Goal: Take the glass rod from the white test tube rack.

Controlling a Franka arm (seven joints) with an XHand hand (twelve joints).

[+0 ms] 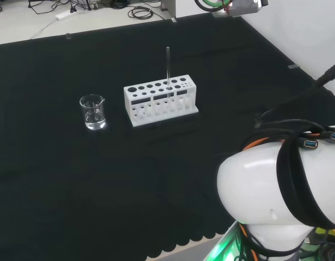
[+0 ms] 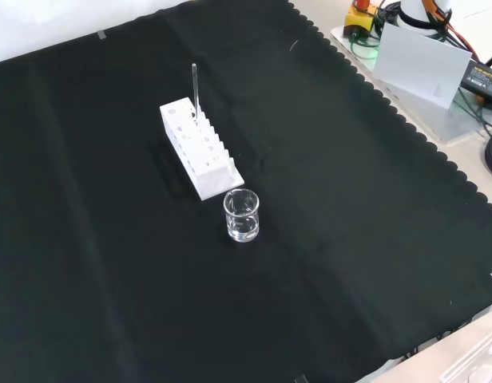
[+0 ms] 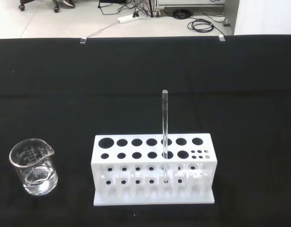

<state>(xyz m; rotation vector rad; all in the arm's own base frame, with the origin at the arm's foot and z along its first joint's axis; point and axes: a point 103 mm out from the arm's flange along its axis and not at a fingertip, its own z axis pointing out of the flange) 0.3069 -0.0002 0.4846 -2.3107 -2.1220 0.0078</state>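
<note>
glass rod (image 3: 164, 125) stands upright in the white rack (image 3: 153, 171), beaker (image 3: 34, 167) at nine o'clock; nothing taken; hand's state: cannot tell.

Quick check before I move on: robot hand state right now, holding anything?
Robot hand: cannot be told. The glass rod stands upright in the white test tube rack, with nothing touching it.
</note>
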